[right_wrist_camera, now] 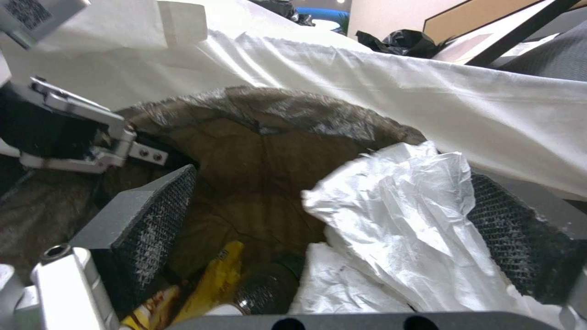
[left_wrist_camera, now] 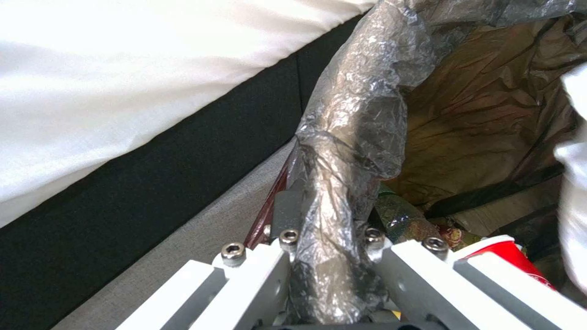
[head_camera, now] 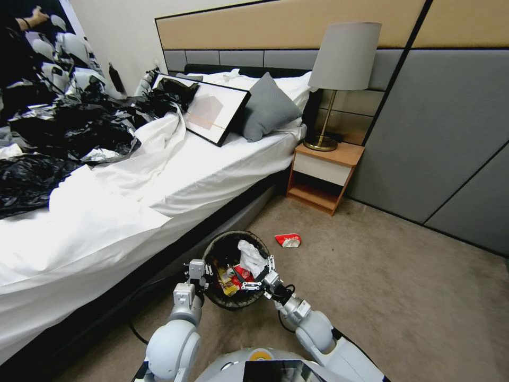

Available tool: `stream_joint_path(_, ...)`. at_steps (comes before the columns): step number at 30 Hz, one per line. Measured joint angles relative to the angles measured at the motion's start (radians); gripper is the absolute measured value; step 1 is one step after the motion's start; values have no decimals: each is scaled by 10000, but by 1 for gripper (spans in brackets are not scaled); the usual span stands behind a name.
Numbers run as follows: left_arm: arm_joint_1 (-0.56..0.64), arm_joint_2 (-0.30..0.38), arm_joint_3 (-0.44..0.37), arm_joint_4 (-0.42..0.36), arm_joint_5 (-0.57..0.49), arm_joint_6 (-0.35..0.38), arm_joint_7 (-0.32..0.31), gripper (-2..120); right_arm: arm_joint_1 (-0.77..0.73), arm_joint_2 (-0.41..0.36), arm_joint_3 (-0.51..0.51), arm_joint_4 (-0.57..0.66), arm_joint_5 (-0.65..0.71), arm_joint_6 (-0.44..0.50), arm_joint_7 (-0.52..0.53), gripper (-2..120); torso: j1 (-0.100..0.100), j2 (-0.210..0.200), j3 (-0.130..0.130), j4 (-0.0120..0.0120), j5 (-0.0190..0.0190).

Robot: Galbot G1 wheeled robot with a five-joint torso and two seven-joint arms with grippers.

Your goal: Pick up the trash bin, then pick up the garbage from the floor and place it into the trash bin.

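Low in the head view's centre, the round trash bin (head_camera: 233, 249), lined with a crinkly dark plastic bag, sat beside the white-sheeted bed (head_camera: 175, 175). The left gripper (head_camera: 197, 271) pinched its bagged rim. The right gripper (head_camera: 258, 276) hung wide open over it, a crumpled white paper (right_wrist_camera: 397, 215) against one textured pad. Yellow and red wrappers (head_camera: 233, 278) lay inside. One red-and-white wrapper (head_camera: 288, 240) lay on the tan carpet (head_camera: 403, 297), its print unreadable.

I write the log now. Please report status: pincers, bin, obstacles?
Left pincer shut on trash bin rim. Right pincer open over bin, white paper between fingers. Red wrapper on floor.
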Motion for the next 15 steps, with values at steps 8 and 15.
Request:
stream_joint_path(8,17,-72,-100,31,-43,0,-102,0,-130,-252,137,-70,-8,148,10,100,0,-1,0,0,0)
stream_joint_path(15,14,-108,-109,71,-47,0,-141,0,-188,-324,202,-44,-6,189,17,100,0,0,0,0,0)
